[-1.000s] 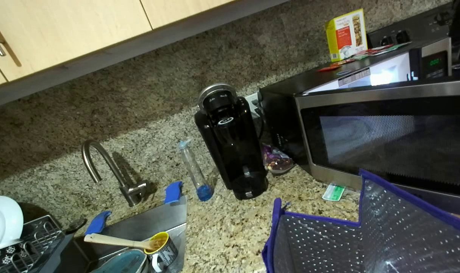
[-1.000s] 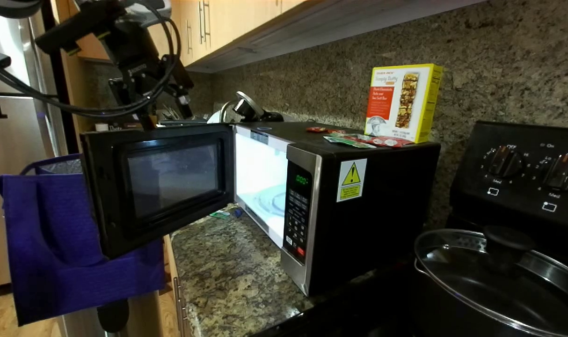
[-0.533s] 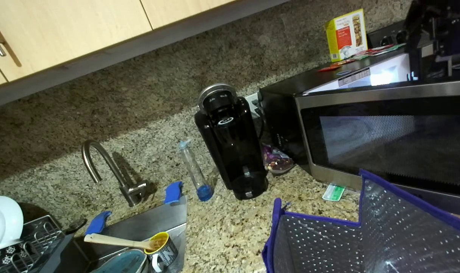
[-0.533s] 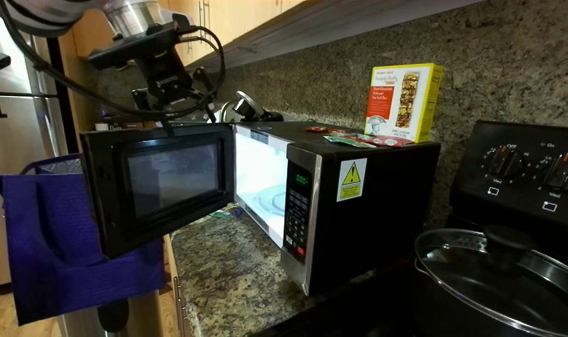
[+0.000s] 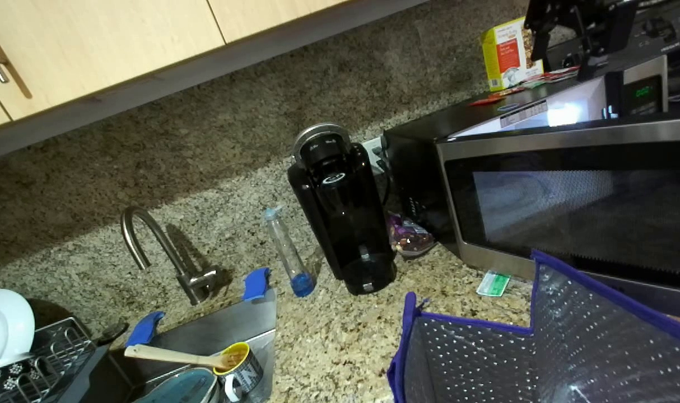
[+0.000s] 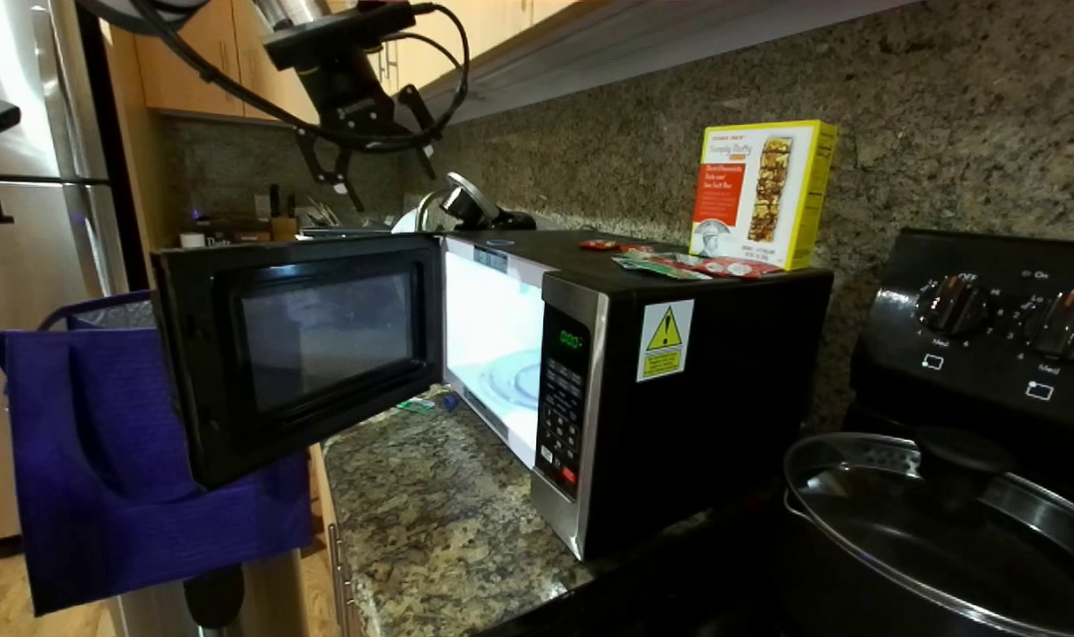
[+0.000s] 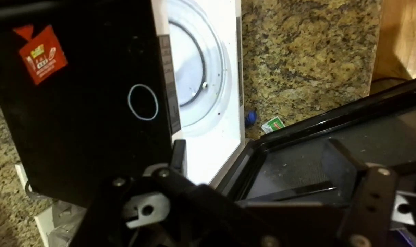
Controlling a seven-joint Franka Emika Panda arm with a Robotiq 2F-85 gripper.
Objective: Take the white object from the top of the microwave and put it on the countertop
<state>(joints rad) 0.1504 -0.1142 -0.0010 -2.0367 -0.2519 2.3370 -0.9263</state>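
1. Hanging in the air, seen in both exterior views: the gripper (image 7: 259,156), with fingers (image 7: 341,168) spread wide apart and a broad gap between.
2. Standing lower than the gripper, and apart from it: the microwave (image 6: 643,416), set on the countertop (image 6: 448,495) and brightly lit inside.
3. Swung out from the microwave's front, below the gripper: the door (image 6: 325,345), with one fingertip over it in the wrist view and the other over the front edge of the black top.
4. Lying on that top, below the gripper and near the front edge: a pale ring (image 7: 129,98). Cannot tell whether to count it as the white object.
5. Lying on the same top, farther from the fingers in the wrist view: a red packet (image 7: 43,55).
6. Standing upright on the top, partly covered by the gripper in an exterior view: a yellow and white snack box (image 5: 503,59), with more packets (image 6: 718,265) at its foot.
7. Resting on the countertop, below the gripper and near the door: a green and white packet (image 7: 273,125), with a small blue thing (image 7: 251,118) just beside it.
8. Also lower than the gripper: a black coffee maker (image 5: 345,218), a purple bag (image 6: 121,460) and a lidded pot (image 6: 926,531).
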